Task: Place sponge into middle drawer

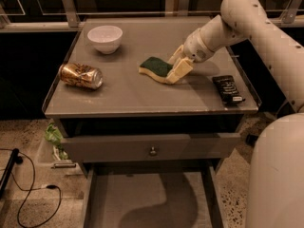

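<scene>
My tool [176, 63] sits at the sponge [156, 66] on the table [142, 96]; whether it grips, I cannot tell. Below, the middle drawer [118, 194] stands open. One bowl [105, 37], one can [80, 75], one wrapper [228, 89].

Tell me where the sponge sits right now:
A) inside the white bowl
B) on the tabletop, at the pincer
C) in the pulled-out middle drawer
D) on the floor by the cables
B: the sponge lies flat on the tabletop with the pincer at its right end, while the middle drawer stands pulled out below.
</scene>
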Motion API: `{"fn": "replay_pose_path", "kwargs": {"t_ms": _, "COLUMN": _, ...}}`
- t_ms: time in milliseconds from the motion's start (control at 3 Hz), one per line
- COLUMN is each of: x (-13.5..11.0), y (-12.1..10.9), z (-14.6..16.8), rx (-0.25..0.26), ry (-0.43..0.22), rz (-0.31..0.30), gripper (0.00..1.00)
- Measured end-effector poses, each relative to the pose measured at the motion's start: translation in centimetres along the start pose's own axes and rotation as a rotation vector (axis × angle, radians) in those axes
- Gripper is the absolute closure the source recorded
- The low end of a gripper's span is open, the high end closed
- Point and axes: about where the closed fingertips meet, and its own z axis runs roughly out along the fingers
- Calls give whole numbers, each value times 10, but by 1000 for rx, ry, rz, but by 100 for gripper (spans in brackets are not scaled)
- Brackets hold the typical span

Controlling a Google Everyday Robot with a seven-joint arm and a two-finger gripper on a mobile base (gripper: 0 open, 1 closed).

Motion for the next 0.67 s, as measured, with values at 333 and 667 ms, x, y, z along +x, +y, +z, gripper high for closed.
{"fn": "replay_pose_path", "kwargs": {"t_ms": 333, "x": -1, "y": 2, "z": -13, "rx": 22, "ry": 2, "rz": -13, "gripper": 100}}
{"fn": "replay_pose_path", "kwargs": {"t_ms": 667, "x": 9, "y": 16, "z": -42, "rx": 70, "ry": 0, "rz": -13, "gripper": 100}}
